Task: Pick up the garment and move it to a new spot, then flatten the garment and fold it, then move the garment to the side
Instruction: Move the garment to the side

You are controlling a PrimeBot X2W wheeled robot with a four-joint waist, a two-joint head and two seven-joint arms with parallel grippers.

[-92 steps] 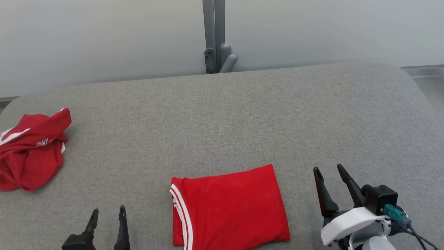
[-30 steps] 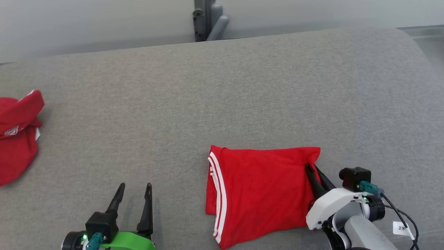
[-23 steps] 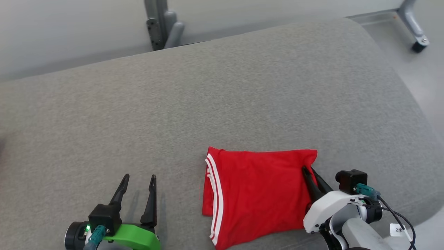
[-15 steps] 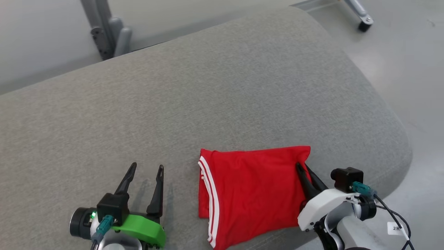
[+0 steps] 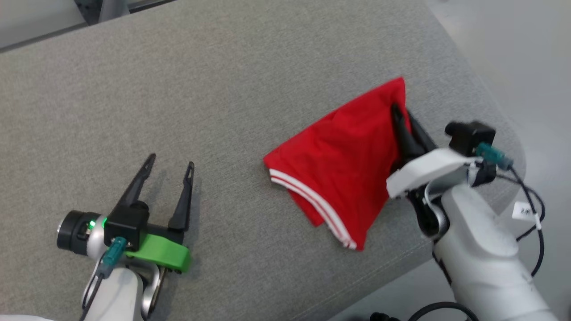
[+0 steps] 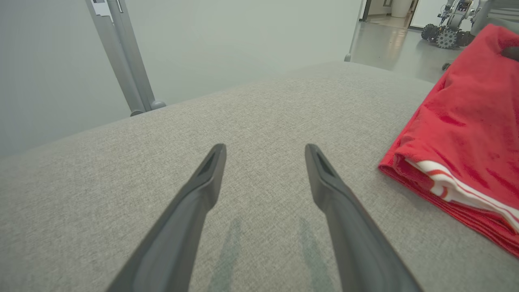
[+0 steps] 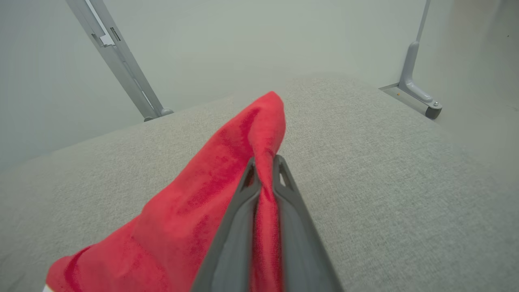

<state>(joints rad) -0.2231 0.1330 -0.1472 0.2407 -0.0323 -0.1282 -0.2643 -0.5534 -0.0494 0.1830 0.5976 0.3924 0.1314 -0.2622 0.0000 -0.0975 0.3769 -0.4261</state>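
The right gripper (image 5: 401,111) is clamped tight on one corner of the folded red garment (image 5: 339,156), its two dark fingers pressed together with a pinch of cloth between them. In the right wrist view, the gripper (image 7: 265,162) has red fabric (image 7: 194,202) bunched between and above its fingertips, where it rises to a soft peak. From that raised corner the garment slopes down to the grey fabric-covered surface (image 5: 223,67). It lies near the surface's right, rounded end, and its white-striped hem (image 5: 312,198) points toward the near edge. The left gripper (image 5: 171,160) hangs just above the surface, well apart from the garment on its left, with its jaws spread wide and nothing between them. The left wrist view shows the gripper (image 6: 265,148) casting two faint shadows on the grey weave, with the garment's striped edge (image 6: 466,121) off to one side. A grey metal post (image 6: 121,61) stands beyond the far edge.
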